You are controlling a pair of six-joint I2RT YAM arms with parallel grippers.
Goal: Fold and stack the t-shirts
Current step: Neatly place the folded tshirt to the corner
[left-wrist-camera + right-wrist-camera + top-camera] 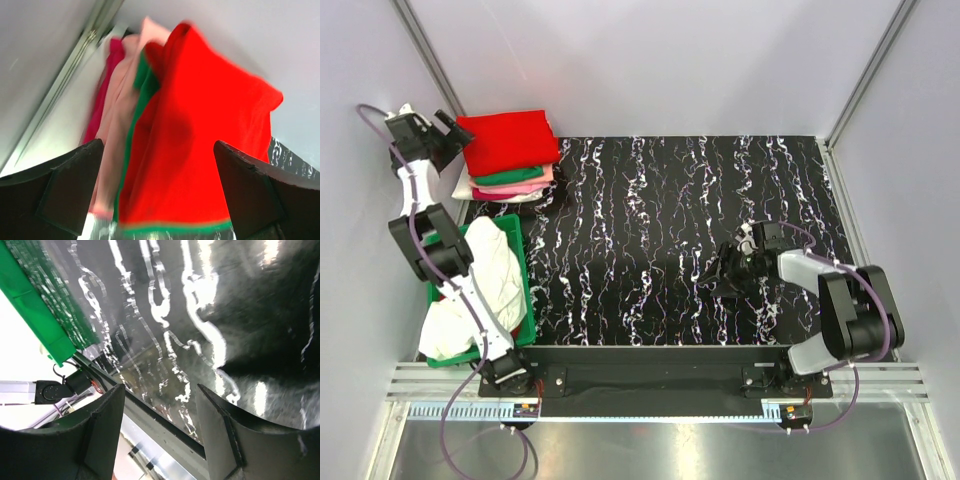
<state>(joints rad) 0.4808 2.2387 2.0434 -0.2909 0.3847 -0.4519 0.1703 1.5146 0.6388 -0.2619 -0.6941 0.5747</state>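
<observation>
Several folded t-shirts [515, 175] lie stacked at the far-left corner of the counter [650, 200]. The red t-shirt [508, 142] is on top, soft and flat, over green, pink and white layers. The left tool [450, 135] hangs just beside the stack, jaws spread wide, empty. The right tool [720, 275] sits low over the glossy, white-veined black surface, jaws apart, empty. Crumpled white cloth [495, 265] fills the green plastic bin [524, 290].

Soft matt red t-shirt [508, 142], glossy table [650, 220]

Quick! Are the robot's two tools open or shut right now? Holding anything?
Left tool: open, holding nothing; the red t-shirt lies just ahead.
Right tool: open, empty.
</observation>
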